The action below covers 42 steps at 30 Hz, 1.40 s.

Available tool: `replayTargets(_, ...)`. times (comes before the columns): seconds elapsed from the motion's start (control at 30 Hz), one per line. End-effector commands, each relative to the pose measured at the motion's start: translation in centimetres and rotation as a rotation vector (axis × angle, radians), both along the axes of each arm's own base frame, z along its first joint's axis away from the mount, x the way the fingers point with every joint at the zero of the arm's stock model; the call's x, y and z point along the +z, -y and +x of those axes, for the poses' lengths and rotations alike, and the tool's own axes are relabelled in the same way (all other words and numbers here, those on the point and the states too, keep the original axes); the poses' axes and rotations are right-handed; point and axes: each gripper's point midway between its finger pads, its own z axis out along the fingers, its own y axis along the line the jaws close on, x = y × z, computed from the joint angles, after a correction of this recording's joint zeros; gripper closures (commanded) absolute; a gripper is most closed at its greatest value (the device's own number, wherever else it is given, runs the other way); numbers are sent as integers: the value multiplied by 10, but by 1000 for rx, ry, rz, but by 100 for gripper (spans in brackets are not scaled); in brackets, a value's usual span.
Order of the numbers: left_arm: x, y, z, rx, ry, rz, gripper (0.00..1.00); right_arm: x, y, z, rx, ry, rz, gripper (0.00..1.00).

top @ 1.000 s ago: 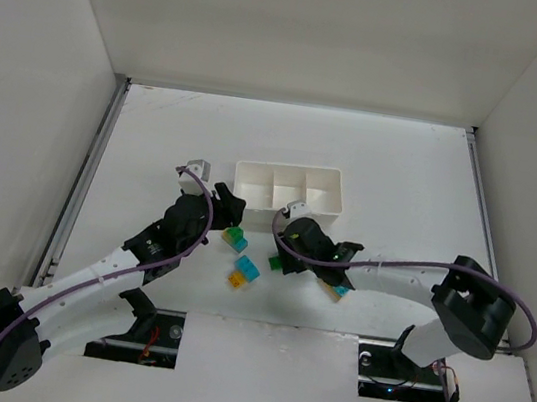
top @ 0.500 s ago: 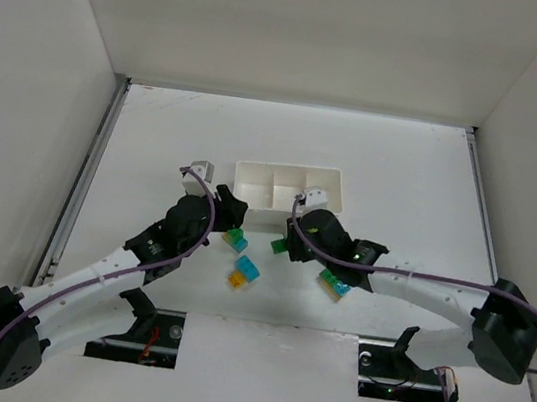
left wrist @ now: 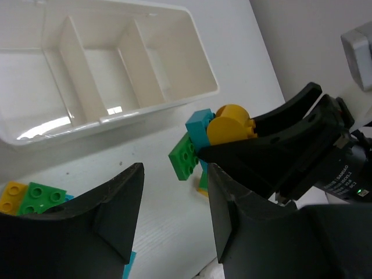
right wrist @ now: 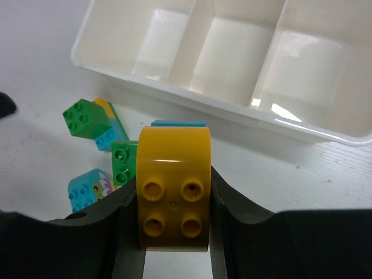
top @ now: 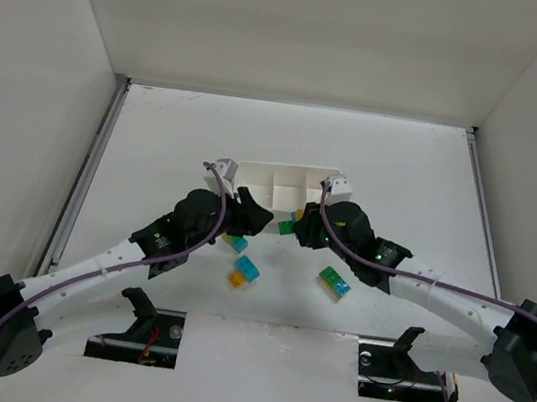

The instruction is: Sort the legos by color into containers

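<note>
Presently a yellow-orange brick (right wrist: 173,174) with a rounded top is clamped between the two fingers of the right gripper (right wrist: 173,200), its studs turned toward the wrist camera; a green brick (right wrist: 123,163) and a cyan brick (right wrist: 174,123) are seen just behind it and appear to be joined to it, though the joint itself is hidden; the held cluster is placed just in front of the near wall of the white tray (right wrist: 221,107), outside all three compartments (right wrist: 232,64), and roughly level with the middle one in the overhead view; it is lifted off the table (top: 404,171). The left gripper (left wrist: 174,221) is partly open, with nothing between its dark fingers (left wrist: 125,215); it is pointed at the right gripper's load from the opposite side, and a gap is seen between the two. Three further groups of legos are lying on the table, near the tray but outside it: a green, orange and cyan stack (top: 235,242) just below the left gripper in the overhead view; a cyan and orange pair (top: 244,273) nearer the table's near edge; a green, cyan and yellow group (top: 334,282) beside the right arm (top: 437,292). The first of these stacks is also caught at the lower left corner of the left wrist view, beside the left finger; the tray's two dividers are seen plainly from both wrists.
</note>
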Motion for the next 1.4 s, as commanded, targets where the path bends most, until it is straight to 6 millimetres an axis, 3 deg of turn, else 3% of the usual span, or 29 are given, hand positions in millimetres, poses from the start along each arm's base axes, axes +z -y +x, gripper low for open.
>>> replayTargets(0.0, 16, 26, -6, -80, -3, -47, 56, 47, -16, 10, 13, 92, 144, 78)
replayTargets(0.47, 8, 52, 4, -82, 3, -38, 57, 68, -28, 9, 43, 129, 239, 78)
replayTargets(0.57, 6, 53, 9, -64, 11, -45, 65, 68, -30, 8, 47, 127, 252, 78)
replayTargets(0.73, 5, 49, 16, -37, 22, -71, 85, 66, -31, 8, 47, 124, 258, 78)
replayTargets(0.83, 7, 41, 19, -8, 35, -83, 92, 67, -28, 8, 45, 129, 264, 78)
replayTargets(1.07, 8, 2, 43, 152, 57, -76, 94, 84, -3, 10, 14, 162, 321, 78)
replayTargets(1.27, 17, -23, 73, 267, 70, -81, 92, 67, 5, 14, -20, 146, 290, 78)
replayTargets(1.37, 9, -31, 90, 316, 56, -47, 88, 61, 5, 15, -34, 142, 274, 78)
